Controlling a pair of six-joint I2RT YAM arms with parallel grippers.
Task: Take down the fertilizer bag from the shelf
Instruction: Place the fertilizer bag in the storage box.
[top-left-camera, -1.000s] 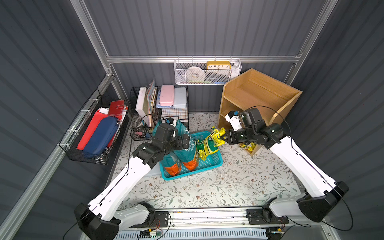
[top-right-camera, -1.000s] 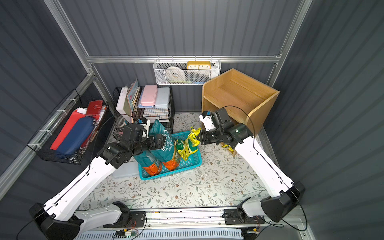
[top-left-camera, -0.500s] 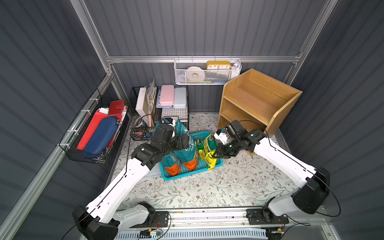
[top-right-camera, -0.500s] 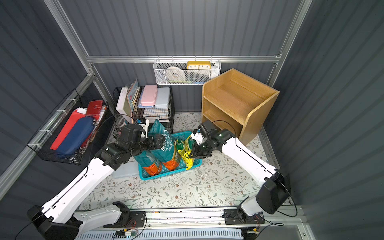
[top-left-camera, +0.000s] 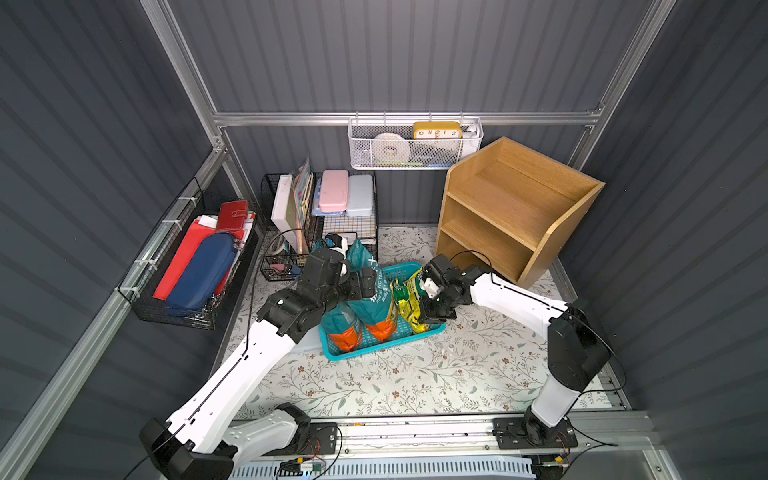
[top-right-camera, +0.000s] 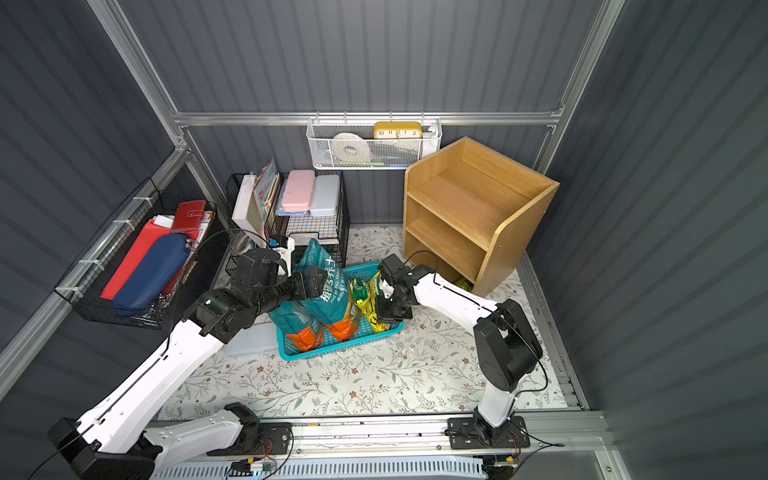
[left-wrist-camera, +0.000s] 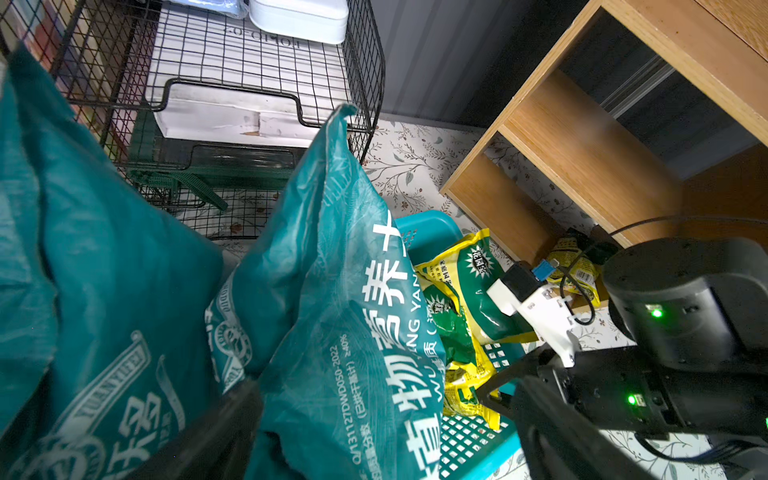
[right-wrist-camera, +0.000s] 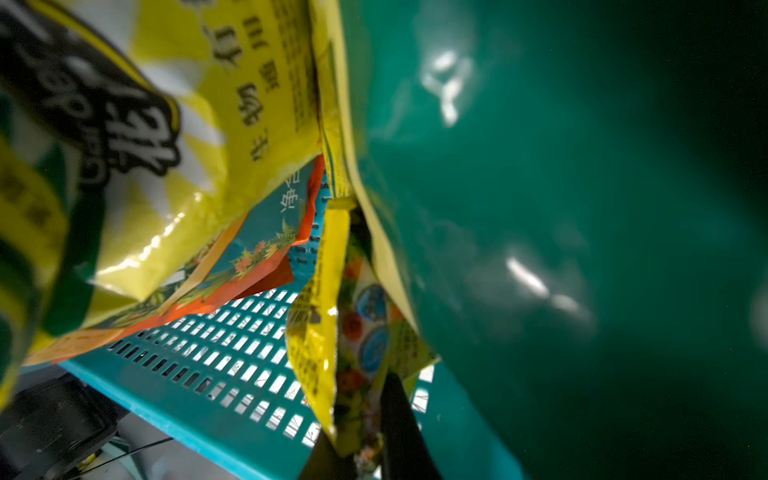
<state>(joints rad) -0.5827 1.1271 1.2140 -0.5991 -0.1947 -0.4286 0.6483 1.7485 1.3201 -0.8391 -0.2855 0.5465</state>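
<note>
Right gripper (top-left-camera: 430, 321) pinched shut on glossy yellow-green fertilizer bag (top-left-camera: 411, 313), which is off the light-brown wooden three-tier shelf (top-left-camera: 511, 208) and stands long axis upright in the teal perforated plastic basket (top-left-camera: 374, 353). Bag sits directly below that gripper, so release looks like the right arm's job. Left gripper (top-left-camera: 368, 286) wide open, tall teal plastic bag (top-left-camera: 374, 299) between its jaws

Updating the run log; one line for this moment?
phase: placing | right gripper: shut on yellow fertilizer bag, in teal basket | left gripper: open around teal bag | shelf: second yellow bag in bottom compartment
</note>
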